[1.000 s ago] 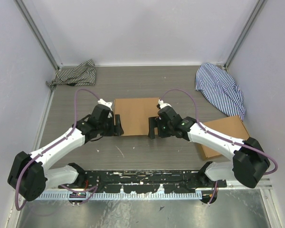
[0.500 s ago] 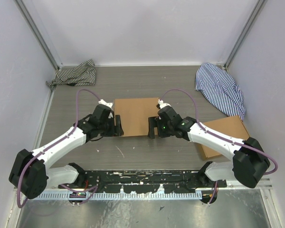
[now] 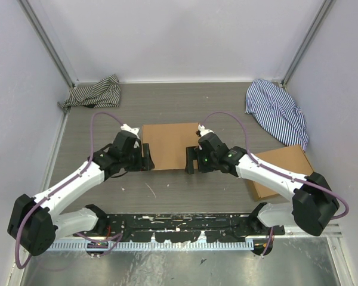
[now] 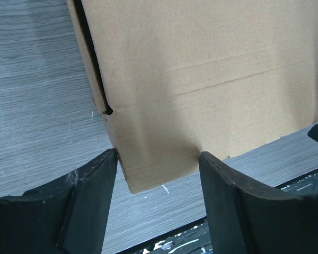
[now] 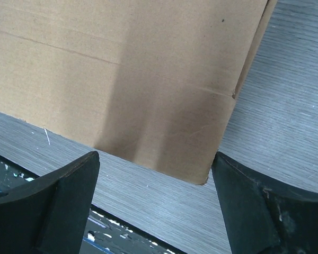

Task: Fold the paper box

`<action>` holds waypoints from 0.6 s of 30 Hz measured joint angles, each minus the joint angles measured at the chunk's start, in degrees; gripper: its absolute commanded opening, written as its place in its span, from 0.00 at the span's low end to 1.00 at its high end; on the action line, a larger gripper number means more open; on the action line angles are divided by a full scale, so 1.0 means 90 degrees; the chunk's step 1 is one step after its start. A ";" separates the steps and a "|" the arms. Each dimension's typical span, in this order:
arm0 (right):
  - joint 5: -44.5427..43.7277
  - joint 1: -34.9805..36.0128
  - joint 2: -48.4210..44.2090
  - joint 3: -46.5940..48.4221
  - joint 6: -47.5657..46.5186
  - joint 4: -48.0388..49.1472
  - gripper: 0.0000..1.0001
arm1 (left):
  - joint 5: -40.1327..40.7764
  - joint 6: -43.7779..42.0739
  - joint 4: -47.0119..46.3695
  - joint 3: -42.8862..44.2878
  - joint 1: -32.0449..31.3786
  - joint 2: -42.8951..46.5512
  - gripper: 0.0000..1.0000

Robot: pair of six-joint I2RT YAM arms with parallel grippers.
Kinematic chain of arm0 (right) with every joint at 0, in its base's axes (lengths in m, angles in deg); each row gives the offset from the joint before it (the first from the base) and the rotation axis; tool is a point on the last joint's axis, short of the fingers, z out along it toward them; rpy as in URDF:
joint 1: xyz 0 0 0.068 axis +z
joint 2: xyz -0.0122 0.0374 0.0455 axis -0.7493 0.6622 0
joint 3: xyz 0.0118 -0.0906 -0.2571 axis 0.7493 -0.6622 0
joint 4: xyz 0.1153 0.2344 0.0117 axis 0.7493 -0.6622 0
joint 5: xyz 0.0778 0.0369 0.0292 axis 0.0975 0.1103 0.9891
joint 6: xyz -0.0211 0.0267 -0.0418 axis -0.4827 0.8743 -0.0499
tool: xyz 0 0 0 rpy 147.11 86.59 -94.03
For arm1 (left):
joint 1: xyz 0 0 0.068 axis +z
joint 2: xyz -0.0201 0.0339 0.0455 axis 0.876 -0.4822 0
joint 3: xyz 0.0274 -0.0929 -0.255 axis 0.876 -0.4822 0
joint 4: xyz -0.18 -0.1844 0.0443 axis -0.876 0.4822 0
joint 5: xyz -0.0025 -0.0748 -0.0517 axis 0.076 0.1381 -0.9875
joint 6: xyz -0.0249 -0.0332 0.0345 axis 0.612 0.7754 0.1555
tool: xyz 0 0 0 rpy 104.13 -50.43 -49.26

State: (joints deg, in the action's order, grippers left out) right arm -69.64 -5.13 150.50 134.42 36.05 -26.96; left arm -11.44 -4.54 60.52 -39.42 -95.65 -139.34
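While parted wide at near corners of the paper box (image 3: 167, 143), gripped nothing. Applied to left gripper (image 4: 159, 159) and right gripper (image 5: 156, 159) alike.

In the top view, the near corners of the paper box (image 3: 167, 143) were covered by the left hand (image 3: 147, 157) and the right hand (image 3: 192, 159). In both wrist views the box was cut off by the upper edge. The cardboard stack (image 3: 286, 158) was partly hidden by the right arm (image 3: 268, 173).
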 measured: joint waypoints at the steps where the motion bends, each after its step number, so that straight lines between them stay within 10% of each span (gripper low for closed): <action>1: 0.0002 0.0000 0.0000 0.0000 0.0000 0.0005 0.90 | 0.0002 0.0002 0.0002 0.0000 0.0000 0.0005 0.69; 18: -0.0022 0.0000 0.0231 -0.0107 -0.0005 0.0206 0.84 | 0.0005 0.0019 -0.0022 0.0000 0.0000 -0.0313 0.68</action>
State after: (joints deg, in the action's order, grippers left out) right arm -69.83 -5.13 152.58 133.46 36.01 -25.10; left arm -11.40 -4.36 60.32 -39.42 -95.65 -142.16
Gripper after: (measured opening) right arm 0.854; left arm 0.689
